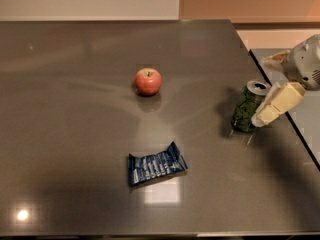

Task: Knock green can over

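The green can (247,107) stands near the right edge of the dark table (75,134), with its silver top up. My gripper (272,106) comes in from the right edge of the camera view. Its cream-coloured tip overlaps the can's right side in the view. The white wrist housing (306,61) sits above and to the right of the can.
A red apple (148,81) sits mid-table, left of the can. A blue snack packet (157,170) lies toward the table's front. The table's right edge (285,109) runs just behind the can, with a lower surface beyond it.
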